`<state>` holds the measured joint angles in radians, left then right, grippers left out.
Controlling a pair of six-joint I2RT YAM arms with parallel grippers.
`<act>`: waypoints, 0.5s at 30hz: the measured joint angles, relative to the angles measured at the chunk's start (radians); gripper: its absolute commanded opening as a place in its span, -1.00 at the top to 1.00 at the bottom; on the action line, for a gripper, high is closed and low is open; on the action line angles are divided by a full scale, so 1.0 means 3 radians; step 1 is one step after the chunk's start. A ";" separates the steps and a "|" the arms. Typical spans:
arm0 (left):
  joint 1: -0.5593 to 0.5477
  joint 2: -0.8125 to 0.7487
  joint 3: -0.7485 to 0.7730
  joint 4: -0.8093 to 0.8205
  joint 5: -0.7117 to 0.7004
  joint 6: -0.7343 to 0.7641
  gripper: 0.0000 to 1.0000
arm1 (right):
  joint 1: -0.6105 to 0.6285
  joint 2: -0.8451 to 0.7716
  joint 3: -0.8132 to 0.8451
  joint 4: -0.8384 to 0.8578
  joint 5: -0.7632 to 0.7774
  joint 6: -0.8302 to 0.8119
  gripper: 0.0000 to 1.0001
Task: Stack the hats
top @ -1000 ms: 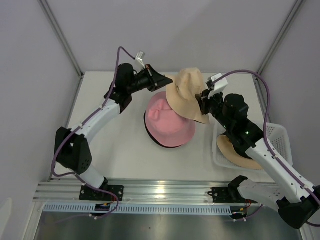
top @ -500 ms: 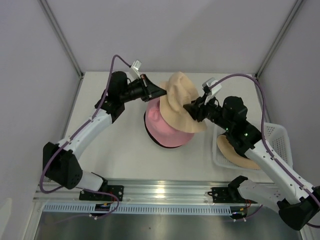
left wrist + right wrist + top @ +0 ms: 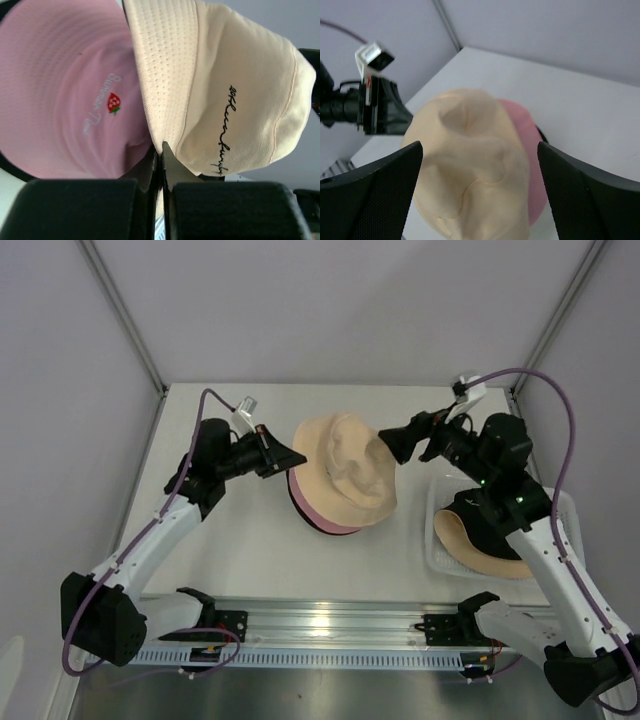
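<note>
The white bench (image 3: 250,560) carried a white mesh basket (image 3: 560,502) at its right edge, with a second beige hat (image 3: 475,545) lying inside it. Mid-bench, a beige bucket hat (image 3: 345,470) with black script hung in the air above a pink bucket hat (image 3: 60,90), under which a black brim (image 3: 297,508) showed. The left gripper (image 3: 161,150) had its jaws clenched on the beige hat's brim at its left side. The right gripper (image 3: 392,443) hung near the crown's right side, apart from it, jaws spread wide and holding nothing
</note>
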<state>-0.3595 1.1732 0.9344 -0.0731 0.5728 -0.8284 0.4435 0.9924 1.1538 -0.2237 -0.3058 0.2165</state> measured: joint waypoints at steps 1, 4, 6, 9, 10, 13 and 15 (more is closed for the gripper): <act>0.0056 -0.0046 -0.0037 -0.0018 -0.0006 -0.0003 0.99 | -0.0118 -0.0005 0.0070 0.0017 -0.0011 0.0057 -0.99; 0.0252 -0.0189 -0.0210 -0.0008 -0.0006 -0.0018 0.99 | -0.0331 -0.0018 0.0198 0.0048 -0.0003 0.0210 -0.99; 0.0347 -0.0271 -0.0343 -0.0013 -0.0009 -0.0028 0.99 | -0.0406 -0.0018 0.0212 0.0042 0.0033 0.0301 -0.99; 0.0417 -0.0313 -0.0431 -0.0025 -0.0017 -0.0028 0.99 | -0.0524 0.0015 0.0130 0.0039 0.0031 0.0511 -0.99; 0.0432 -0.0306 -0.0435 -0.0024 -0.0015 -0.0028 0.99 | -0.0557 0.0037 0.0058 0.0064 0.0020 0.0595 -0.99; 0.0476 -0.0257 -0.0469 0.0057 0.0015 -0.0027 0.99 | -0.0646 0.0127 -0.0282 0.0193 -0.0085 0.0902 -0.99; 0.0498 -0.0192 -0.0533 0.0163 0.0052 -0.0024 0.99 | -0.0689 0.0248 -0.0577 0.0290 -0.0182 0.1130 -0.99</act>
<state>-0.2100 1.1156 0.7746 -0.0242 0.5884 -0.8356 0.2367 1.0668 0.9806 -0.1368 -0.3603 0.5556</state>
